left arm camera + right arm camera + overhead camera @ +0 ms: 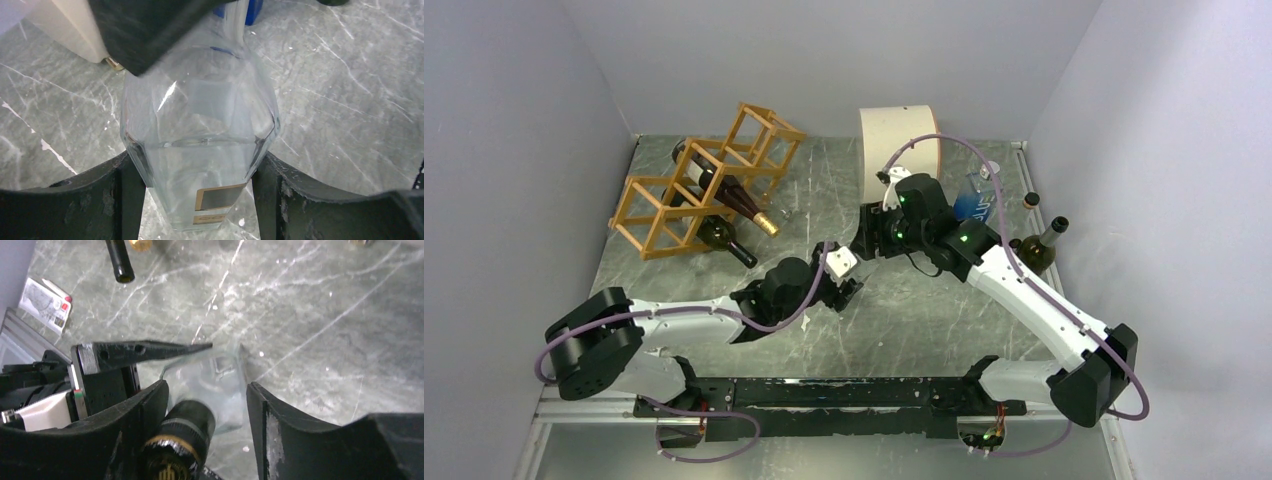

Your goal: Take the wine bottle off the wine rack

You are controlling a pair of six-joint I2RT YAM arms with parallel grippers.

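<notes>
Clear-glass bottle [200, 130] is off the rack [724, 160], at mid-tabletop [944, 310]. Left jaws clamp its body; right jaws stand parted round its neck. Likely a handover: next the right arm must back away without knocking it.

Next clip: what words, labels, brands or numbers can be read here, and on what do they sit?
Nothing can be quoted.
Gold-edged label on the clear glass bottle: blurred.
Gold strip beneath it: lettering blurred.
Blue item, white lettering: too small.
Printed card with barcode: too small.
Bottle cap, gold emblem: blurred.
</notes>
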